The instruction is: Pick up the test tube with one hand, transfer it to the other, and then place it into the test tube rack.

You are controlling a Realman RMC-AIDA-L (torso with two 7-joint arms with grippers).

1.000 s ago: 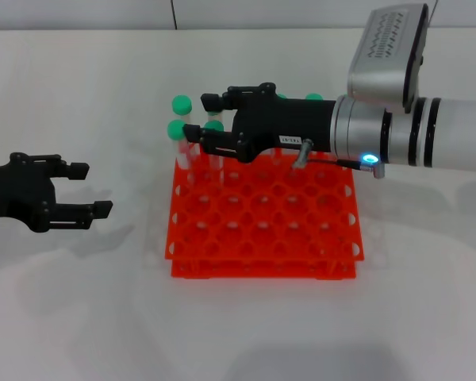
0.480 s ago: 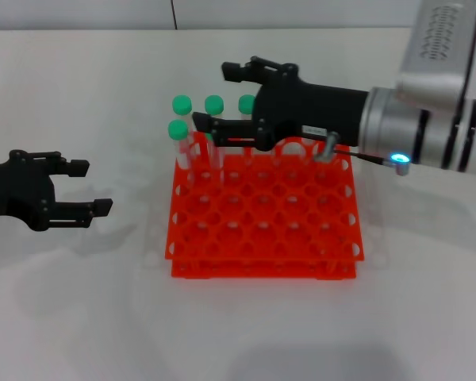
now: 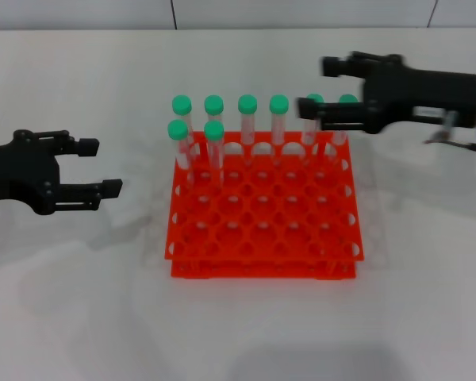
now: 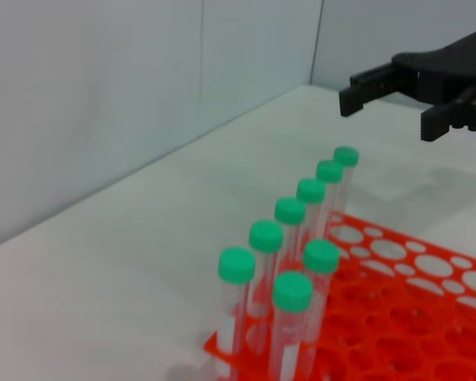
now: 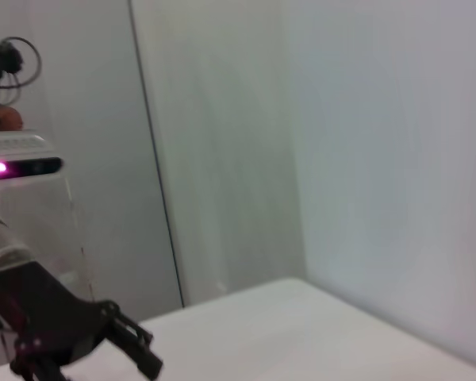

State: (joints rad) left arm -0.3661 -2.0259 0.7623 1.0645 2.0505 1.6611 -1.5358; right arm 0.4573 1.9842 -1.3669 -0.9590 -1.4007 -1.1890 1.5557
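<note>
Head view: bright orange-red square plastic rack with a grid of round holes (image 3: 263,214) standing on the white table (image 3: 238,325). Eight clear plastic tubes with green screw caps stand upright in it, six along the far row and two in the next row at the left end. The most recently placed tube cannot be told from the others. Black right gripper (image 3: 317,86) hovers above the rack's far right corner, jaws apart, holding nothing. Black left gripper (image 3: 100,167) waits well left of the rack, jaws apart, empty.
</note>
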